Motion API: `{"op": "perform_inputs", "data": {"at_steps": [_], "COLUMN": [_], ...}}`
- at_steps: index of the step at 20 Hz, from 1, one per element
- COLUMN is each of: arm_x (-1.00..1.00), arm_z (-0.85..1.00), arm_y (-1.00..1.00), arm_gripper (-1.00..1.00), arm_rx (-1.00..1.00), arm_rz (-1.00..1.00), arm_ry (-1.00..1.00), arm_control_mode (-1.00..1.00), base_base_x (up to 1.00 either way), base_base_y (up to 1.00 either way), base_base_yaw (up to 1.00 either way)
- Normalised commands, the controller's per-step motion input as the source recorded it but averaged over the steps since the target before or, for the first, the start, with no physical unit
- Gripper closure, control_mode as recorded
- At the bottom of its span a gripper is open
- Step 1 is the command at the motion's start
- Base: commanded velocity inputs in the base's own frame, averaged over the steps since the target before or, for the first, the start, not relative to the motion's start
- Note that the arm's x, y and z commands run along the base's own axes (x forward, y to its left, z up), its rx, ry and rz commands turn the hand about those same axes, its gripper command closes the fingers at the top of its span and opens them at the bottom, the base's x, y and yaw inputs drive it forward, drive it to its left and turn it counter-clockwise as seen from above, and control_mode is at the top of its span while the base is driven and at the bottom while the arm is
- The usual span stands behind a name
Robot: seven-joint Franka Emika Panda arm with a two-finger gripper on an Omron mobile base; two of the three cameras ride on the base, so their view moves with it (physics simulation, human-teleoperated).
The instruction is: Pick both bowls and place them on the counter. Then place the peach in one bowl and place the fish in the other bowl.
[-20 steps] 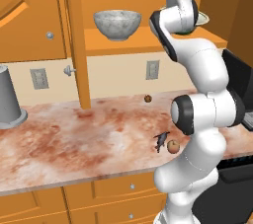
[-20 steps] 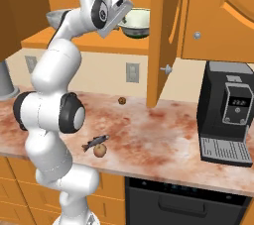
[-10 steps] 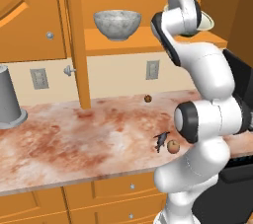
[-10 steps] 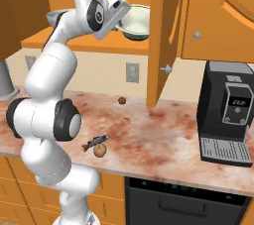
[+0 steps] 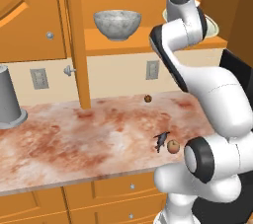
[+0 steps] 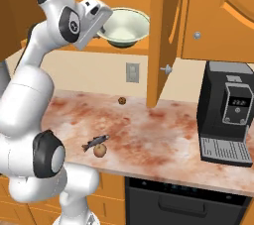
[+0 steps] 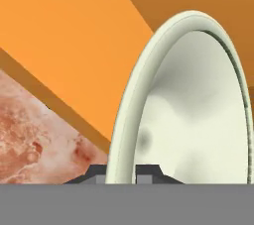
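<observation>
On the bench (image 5: pixel 74 144), close to its front edge, the fish (image 6: pixel 95 142) lies touching the peach (image 6: pixel 100 150), the fruit on the side nearer the edge. Further back, near the wall, sits a small brown ball (image 6: pixel 121 101). A grey paper-towel roll stands toward the bench's left end; a black coffee machine (image 6: pixel 228 112) stands at its right end, against the wall. Above, on the orange shelf (image 5: pixel 128 45), the marbled bowl (image 5: pixel 117 24) stands upright, apart from the arm. Beside it, toward the shelf's right end, the pale green bowl (image 6: pixel 124 26) is gripped at its near rim by the pincer (image 7: pixel 121 172), whose tips have closed on the rim, one inside and one outside, as seen from the hand camera. Whether that bowl rests on the shelf or is lifted just clear of it is hard to judge from these angles. An open cabinet door (image 6: pixel 163 35) hangs to the right of the bowl.
</observation>
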Motion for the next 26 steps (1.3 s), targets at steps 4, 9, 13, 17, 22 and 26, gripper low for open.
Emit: {"op": "perform_inputs", "data": {"at_steps": [4, 9, 13, 17, 22, 26], "arm_x": [-0.99, -1.00, -0.99, -0.69, -0.32, 0.01], "arm_z": [-0.09, -0.38, -0.63, -0.70, -0.67, -0.56], "arm_y": [0.32, 0.05, 0.00, -0.03, -0.13, -0.26], "arm_gripper": [1.00, 1.00, 1.00, 1.00, 1.00, 1.00], "arm_rx": [0.00, -0.03, -0.07, -0.06, -0.02, 0.00], "arm_rz": [0.00, 0.00, 0.00, 0.00, 0.00, -0.10], "arm_ry": [0.00, 0.00, 0.00, 0.04, 0.11, 0.15], "arm_control_mode": [-1.00, -1.00, -1.00, -1.00, -1.00, -1.00], "base_base_x": [0.00, 0.00, 0.00, 0.00, 0.00, 0.00], "base_base_y": [0.00, 0.00, 0.00, 0.00, 0.00, 0.00], "base_base_yaw": [0.00, 0.00, 0.00, 0.00, 0.00, 0.00]}}
